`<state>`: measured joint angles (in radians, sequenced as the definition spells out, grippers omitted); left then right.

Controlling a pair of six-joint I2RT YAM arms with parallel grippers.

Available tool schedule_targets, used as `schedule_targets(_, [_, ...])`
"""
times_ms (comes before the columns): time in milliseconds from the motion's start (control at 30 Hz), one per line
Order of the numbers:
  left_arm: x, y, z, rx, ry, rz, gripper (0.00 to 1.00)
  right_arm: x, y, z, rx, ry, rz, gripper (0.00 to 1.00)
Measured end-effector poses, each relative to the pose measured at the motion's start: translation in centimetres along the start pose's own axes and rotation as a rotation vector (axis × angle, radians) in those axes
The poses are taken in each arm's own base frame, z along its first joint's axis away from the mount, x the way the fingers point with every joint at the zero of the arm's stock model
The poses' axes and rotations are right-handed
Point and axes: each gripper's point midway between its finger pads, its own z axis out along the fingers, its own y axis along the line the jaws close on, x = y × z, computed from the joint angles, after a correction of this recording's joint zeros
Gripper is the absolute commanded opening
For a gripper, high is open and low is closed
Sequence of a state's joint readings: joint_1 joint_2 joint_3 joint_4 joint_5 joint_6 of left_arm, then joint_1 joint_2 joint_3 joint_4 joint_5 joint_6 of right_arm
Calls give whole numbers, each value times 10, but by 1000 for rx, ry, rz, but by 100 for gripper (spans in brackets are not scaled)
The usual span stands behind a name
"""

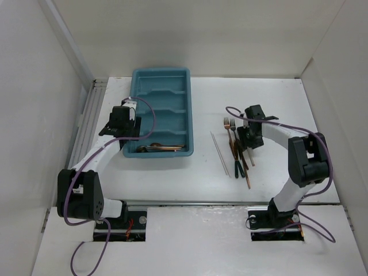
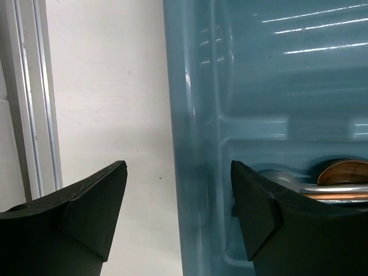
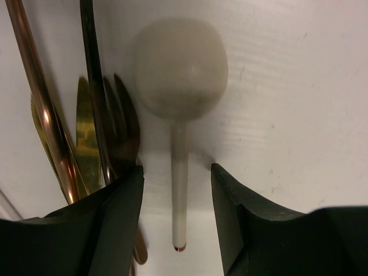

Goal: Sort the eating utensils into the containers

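So the right gripper [image 3: 176,172] is held partly open, nothing clamped. The round-bowled spoon [image 3: 181,69] is straddled at its handle, with gaps left on both sides. The left gripper [image 2: 178,167] is spread open too, one wall of the teal tray [image 2: 195,144] below its fingers. It's all set on a white table [image 3: 287,86], boxed in by white walls [image 1: 230,34]. The spoon's long axis is lined up with the fingers, bowl pointed away past the tips.

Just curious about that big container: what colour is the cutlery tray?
The cutlery tray is teal blue, clearest in the top external view.
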<state>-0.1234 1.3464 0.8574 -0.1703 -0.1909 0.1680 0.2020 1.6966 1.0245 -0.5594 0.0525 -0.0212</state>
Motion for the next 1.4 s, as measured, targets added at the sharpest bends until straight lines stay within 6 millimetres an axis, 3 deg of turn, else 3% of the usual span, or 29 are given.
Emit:
schedule_targets(367, [1, -1, -1, 3, 8, -3, 70, -61, -5, 17, 26, -57, 24, 56])
schedule_targets(600, [-3, 0, -3, 6, 5, -7, 70, -69, -7, 19, 34, -64, 21, 18])
schedule_targets(633, [-5, 0, -4, 7, 3, -7, 70, -69, -7, 19, 37, -64, 20, 5])
schedule_targets(667, [-6, 0, -4, 8, 0, -8, 70, -69, -8, 19, 44, -64, 18, 2])
schedule_targets(833, [-12, 0, -6, 14, -10, -10, 70, -71, -21, 12, 133, -73, -29, 2])
schedule_targets(967, [-11, -1, -6, 17, -8, -10, 71, -96, -20, -27, 219, -160, -122, 2])
schedule_targets(1033, [-11, -1, -6, 18, -7, -13, 71, -124, 6, -63, 221, -282, -204, 2])
schedule_targets(1067, [-11, -1, -6, 18, -6, -18, 71, -140, 28, -86, 198, -366, -258, 2])
schedule_targets(1167, [-10, -1, -6, 12, -2, -39, 71, -174, 132, -160, 18, -654, -456, 3])
schedule_targets(1233, [-8, 0, -6, -5, 6, -74, 71, -179, 213, -208, -166, -843, -582, 3])
schedule_targets(1300, [-5, 2, -7, -24, 18, -115, 71, -171, 279, -242, -349, -969, -673, 4])
schedule_targets(1333, [-3, 2, -7, -35, 25, -134, 71, -167, 306, -256, -439, -1019, -714, 4])
schedule_targets(1400, [0, 4, -8, -54, 37, -172, 71, -169, 338, -264, -545, -1066, -759, 4])
